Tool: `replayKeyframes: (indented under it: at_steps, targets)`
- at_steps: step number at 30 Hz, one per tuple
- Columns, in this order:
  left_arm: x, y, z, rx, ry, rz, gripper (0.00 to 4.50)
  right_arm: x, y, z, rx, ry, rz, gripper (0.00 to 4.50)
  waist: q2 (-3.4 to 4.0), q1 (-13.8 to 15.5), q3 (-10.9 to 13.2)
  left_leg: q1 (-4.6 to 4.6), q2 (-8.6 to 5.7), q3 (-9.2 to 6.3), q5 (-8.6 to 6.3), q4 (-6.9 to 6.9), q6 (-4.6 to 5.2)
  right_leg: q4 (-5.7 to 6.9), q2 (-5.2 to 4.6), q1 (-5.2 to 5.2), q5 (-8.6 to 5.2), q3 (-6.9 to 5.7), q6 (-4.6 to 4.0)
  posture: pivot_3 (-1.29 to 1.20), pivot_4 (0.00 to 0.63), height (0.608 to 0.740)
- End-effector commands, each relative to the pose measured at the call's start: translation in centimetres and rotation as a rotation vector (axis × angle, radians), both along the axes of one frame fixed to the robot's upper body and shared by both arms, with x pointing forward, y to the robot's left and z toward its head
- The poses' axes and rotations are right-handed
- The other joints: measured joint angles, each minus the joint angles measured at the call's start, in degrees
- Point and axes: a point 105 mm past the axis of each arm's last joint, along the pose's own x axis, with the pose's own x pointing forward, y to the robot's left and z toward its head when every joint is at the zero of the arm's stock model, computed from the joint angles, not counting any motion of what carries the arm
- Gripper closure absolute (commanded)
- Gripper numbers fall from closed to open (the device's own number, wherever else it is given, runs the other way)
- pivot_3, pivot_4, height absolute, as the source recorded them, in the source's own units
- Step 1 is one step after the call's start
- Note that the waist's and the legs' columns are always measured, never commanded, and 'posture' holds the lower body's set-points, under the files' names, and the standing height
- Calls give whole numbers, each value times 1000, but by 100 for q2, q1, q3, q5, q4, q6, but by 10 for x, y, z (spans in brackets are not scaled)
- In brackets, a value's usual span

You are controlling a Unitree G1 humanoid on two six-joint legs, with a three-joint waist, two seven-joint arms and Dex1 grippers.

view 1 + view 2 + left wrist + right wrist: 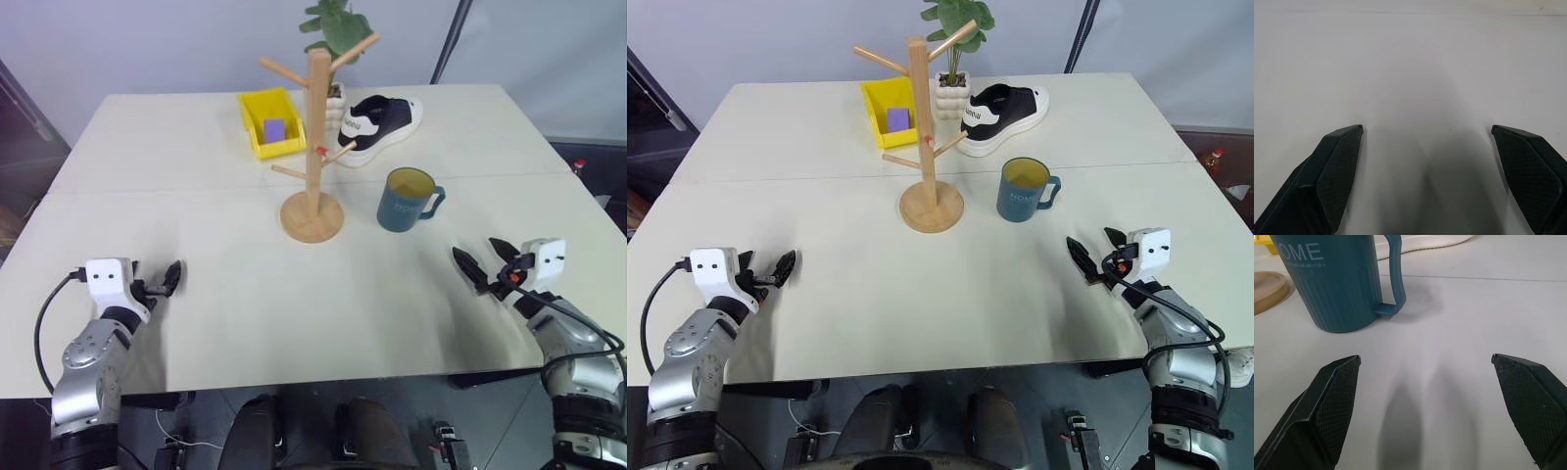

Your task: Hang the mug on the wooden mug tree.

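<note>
Teal mug [406, 200] upright on the white table [196, 147], handle toward robot's right, just right of the wooden mug tree [313, 147], not on a peg | right gripper [485, 262] near mug, spread wide, empty | left gripper [162, 282] well apart, spread wide, empty | behind: yellow bin [266, 122], sneaker [380, 122], potted plant [333, 24]
</note>
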Motion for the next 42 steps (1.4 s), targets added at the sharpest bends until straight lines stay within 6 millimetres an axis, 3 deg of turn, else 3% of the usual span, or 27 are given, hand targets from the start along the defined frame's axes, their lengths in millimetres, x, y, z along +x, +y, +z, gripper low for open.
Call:
replayKeyframes:
  at_steps: [1,5,12,25,34,42]
  targets:
    - [-1,3,14,25,-50,5,0,1,4,14,-5,-56,16,43,0,-1,0,0,0,0,0,0,0,0,0,0,0,0,0,0,150,740]
    - [-1,0,14,22,-59,-5,0,2,5,14,-2,-58,18,43,0,0,0,0,0,0,0,0,0,0,0,0,0,0,0,0,150,740]
    - [-1,-22,21,17,-112,-102,0,3,6,8,-3,-53,-16,43,0,0,0,-1,0,0,0,-2,-1,-1,-1,-1,0,0,-1,0,150,740]
    - [-4,-113,31,54,-159,-501,0,5,17,-1,7,-46,-28,43,2,0,0,-4,-1,1,0,-3,0,-2,-2,-3,-1,0,-1,0,150,740]
    - [-31,-182,44,73,-209,-887,0,17,23,5,-5,-89,-69,43,6,-8,2,-3,-2,2,0,-2,1,-1,-1,-2,0,0,-1,0,150,740]
    - [-33,-209,53,118,-244,-1031,0,40,24,11,7,-122,-147,43,9,-3,1,-4,-4,3,2,1,2,-1,0,0,0,0,0,0,150,740]
